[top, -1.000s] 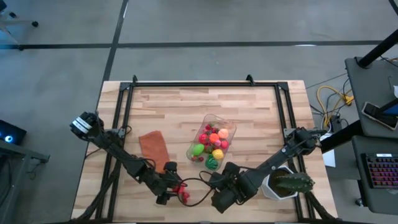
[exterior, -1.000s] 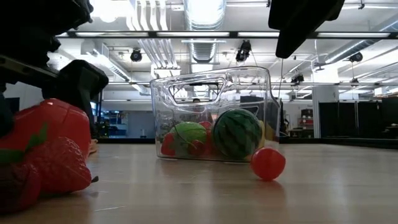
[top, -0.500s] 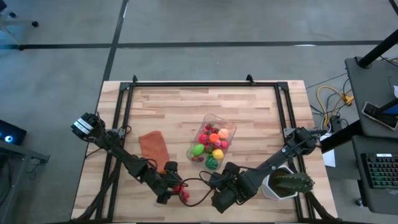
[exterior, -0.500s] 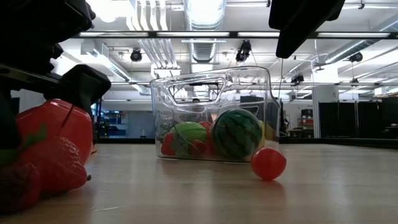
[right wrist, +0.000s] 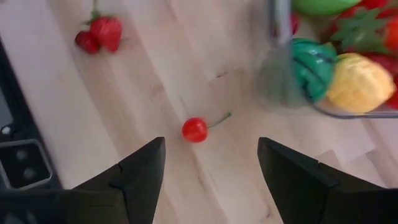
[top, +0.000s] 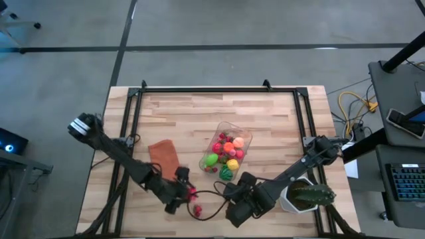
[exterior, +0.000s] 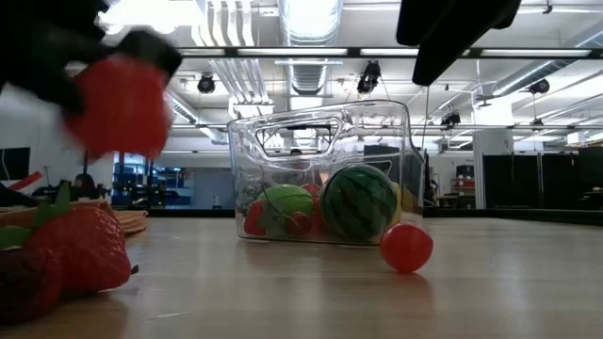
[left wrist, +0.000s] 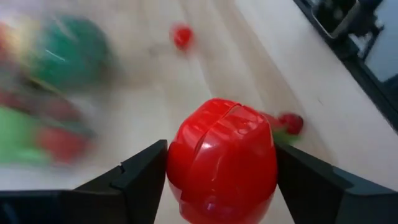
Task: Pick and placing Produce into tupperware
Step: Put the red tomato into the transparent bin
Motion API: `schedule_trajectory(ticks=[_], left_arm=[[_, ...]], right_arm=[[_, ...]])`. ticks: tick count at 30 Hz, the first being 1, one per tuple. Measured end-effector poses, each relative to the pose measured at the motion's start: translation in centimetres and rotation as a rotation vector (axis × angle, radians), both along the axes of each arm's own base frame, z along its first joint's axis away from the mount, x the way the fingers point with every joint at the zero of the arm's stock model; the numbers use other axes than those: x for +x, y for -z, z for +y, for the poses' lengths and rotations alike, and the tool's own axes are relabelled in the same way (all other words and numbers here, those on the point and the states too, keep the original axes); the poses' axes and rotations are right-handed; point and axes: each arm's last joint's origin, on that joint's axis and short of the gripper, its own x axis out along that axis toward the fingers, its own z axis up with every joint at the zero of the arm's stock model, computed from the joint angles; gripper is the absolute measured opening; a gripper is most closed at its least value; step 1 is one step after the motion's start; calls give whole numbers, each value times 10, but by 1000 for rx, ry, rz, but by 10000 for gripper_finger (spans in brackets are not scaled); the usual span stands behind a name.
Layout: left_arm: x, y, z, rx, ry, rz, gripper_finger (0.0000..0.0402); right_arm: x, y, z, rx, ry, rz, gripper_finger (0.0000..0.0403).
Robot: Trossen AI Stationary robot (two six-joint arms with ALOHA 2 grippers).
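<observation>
My left gripper (top: 180,193) is shut on a red plum-sized toy fruit (left wrist: 222,158), held in the air near the table's near edge, left of the clear tupperware (top: 227,151). The tupperware (exterior: 325,174) stands on the table and holds several toy fruits, among them a green striped melon (exterior: 359,201). Two strawberries (top: 197,210) lie on the wood below the held fruit (exterior: 118,104). A red cherry (right wrist: 194,129) rests on the table next to the tupperware's near end. My right gripper (right wrist: 211,155) hovers open above the wood near the cherry, touching nothing. My left gripper pinches the red fruit between its two fingers, one finger (left wrist: 140,177) on each side of its round body (left wrist: 186,162). The fruit is lifted clear of the table and sits upright in the hold.
A flat brown-orange rectangle (top: 164,157) lies left of the tupperware. A white pot with a green plant (top: 305,197) stands at the near right corner, beside my right arm. A black frame (top: 219,90) runs along the table's edges. Bare wood stretches toward the far edge.
My left gripper has risen from the table with the red fruit and shifted slightly toward the far edge. The fruit, which sat on the wood against the strawberries, now hangs clear above them. The strawberries stayed where they were.
</observation>
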Motion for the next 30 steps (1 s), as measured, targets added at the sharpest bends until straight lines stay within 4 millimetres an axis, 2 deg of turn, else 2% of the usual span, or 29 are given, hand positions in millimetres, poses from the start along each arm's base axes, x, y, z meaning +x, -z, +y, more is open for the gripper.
schedule_trajectory(ticks=[3,5,7,10,14,16,19,22,26,30], left_arm=[[-1,-32,17,107,-29,-81,257],[2,-52,34,138,-60,-154,258],[6,-67,56,139,-103,-211,258],[18,-76,91,112,-153,-257,258],[44,-77,134,66,-213,-313,259],[61,-73,151,34,-252,-294,259],[85,-58,168,-134,-301,-180,259],[105,-44,171,-235,-301,-46,264],[117,-30,168,-213,-308,124,295],[117,-35,168,-149,-328,190,329]], right_arm=[[-4,-8,-5,-37,58,-28,249],[-13,-20,-13,-74,137,-50,249],[-27,-37,-22,-130,247,-87,249],[-57,-67,-35,-205,408,-198,249],[-84,-96,-49,-211,479,-252,249],[-89,-101,-54,-214,486,-250,249],[-93,-105,-58,-229,486,-248,249],[-91,-105,-58,-242,465,-238,249],[-88,-100,-57,-264,455,-223,249],[-88,-97,-57,-269,453,-218,249]])
